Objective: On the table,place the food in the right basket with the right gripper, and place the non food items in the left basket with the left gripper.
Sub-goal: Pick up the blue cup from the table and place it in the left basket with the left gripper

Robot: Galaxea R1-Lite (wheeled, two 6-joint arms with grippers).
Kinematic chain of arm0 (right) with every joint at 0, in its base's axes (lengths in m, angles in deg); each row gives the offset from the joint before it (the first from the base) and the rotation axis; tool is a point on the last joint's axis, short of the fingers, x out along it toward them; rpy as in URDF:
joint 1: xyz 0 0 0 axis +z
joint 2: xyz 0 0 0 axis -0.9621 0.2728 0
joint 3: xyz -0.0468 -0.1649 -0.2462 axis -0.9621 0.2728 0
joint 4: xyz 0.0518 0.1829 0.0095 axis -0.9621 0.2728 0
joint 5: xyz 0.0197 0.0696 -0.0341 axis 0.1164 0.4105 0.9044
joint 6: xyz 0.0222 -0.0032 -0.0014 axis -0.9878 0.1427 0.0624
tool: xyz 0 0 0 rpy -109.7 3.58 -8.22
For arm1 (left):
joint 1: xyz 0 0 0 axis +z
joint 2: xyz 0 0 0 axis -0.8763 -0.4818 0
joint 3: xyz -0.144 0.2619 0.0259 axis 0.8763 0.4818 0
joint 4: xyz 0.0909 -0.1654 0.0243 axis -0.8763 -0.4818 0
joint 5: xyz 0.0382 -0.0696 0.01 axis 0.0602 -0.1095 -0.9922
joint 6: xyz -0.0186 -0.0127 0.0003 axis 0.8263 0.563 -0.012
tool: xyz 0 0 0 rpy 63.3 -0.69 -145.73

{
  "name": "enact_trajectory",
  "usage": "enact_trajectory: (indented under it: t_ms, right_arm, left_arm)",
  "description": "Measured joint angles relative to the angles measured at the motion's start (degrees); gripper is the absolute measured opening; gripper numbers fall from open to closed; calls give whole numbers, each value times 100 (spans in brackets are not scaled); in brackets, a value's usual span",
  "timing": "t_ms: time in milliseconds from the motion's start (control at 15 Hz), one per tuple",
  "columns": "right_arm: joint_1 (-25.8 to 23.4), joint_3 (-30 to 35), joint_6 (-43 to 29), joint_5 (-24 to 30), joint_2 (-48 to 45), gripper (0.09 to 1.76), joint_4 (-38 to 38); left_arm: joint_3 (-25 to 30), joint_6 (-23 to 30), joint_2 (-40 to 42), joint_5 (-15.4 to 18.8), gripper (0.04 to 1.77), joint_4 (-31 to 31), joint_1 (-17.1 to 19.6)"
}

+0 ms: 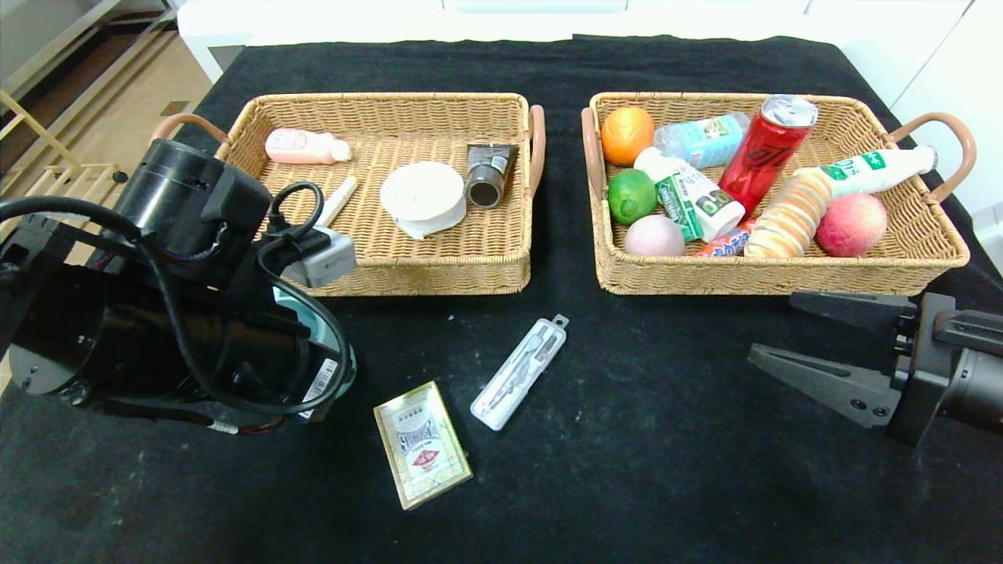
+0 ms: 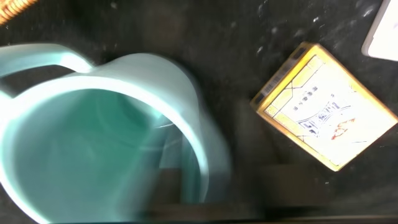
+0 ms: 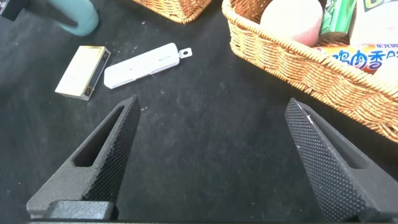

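Note:
My left gripper (image 2: 211,186) is shut on the wall of a teal cup (image 2: 93,143), one finger inside and one outside; in the head view the arm hides all but an edge of the cup (image 1: 345,356). A yellow-edged card box (image 1: 421,444) lies on the black cloth just beside it, and a white plastic case (image 1: 519,372) lies a little farther in. My right gripper (image 1: 772,326) is open and empty, low over the cloth in front of the right basket (image 1: 783,276). The left basket (image 1: 439,270) stands behind the left arm.
The left basket holds a pink bottle (image 1: 302,146), a white roll (image 1: 423,196), a tube (image 1: 487,176) and a small stick. The right basket holds an orange (image 1: 627,135), a lime, a peach (image 1: 852,225), a red can (image 1: 764,153), bottles, a bread roll and a packaged sausage.

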Motion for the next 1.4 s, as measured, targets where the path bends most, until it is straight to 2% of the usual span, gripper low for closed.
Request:
enact_trajectory:
  t_ms: [1000, 1400]
  right_arm:
    - [44, 32, 6, 2, 57, 171, -5]
    - [108, 57, 0, 11, 55, 171, 4]
  left_arm:
    - [129, 74, 67, 77, 19, 57, -7]
    - [230, 265, 573, 113, 19, 178, -46]
